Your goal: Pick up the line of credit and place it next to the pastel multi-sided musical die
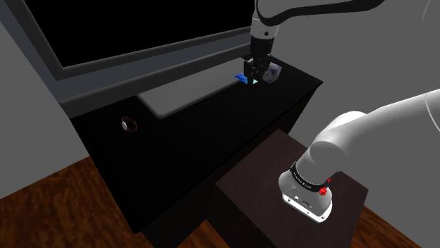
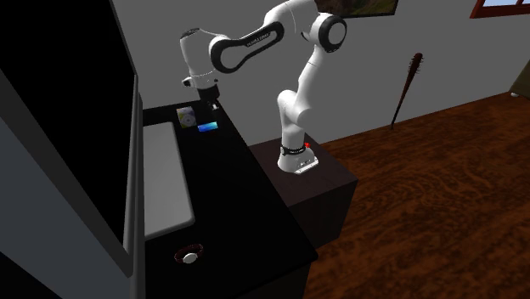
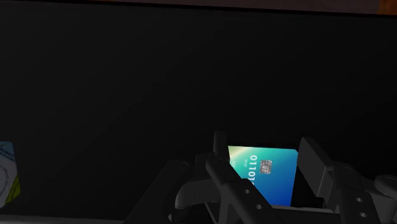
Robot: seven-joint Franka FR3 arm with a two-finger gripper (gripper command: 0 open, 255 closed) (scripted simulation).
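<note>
The line of credit is a blue-green card with a chip [image 3: 264, 173]. It lies flat on the black tabletop [image 1: 211, 134], also seen as the card [image 1: 242, 79] and the card [image 2: 208, 127]. The pastel many-sided die [image 1: 272, 72] stands close beside it; the die [image 2: 187, 116] and the die [image 3: 6, 178] are a short way off. My gripper [image 1: 254, 71] hangs just over the card, fingers apart. In the wrist view the gripper [image 3: 266, 153] straddles the card, and a small gap shows at the right finger [image 3: 313, 159].
A flat grey slab [image 1: 187, 97] lies in front of a big dark screen [image 1: 141, 35] along the table's back. A small round red-rimmed object [image 2: 188, 254] sits near the table's other end. The dark stand [image 1: 268, 183] adjoins the table. A bat [image 2: 408, 85] leans on the wall.
</note>
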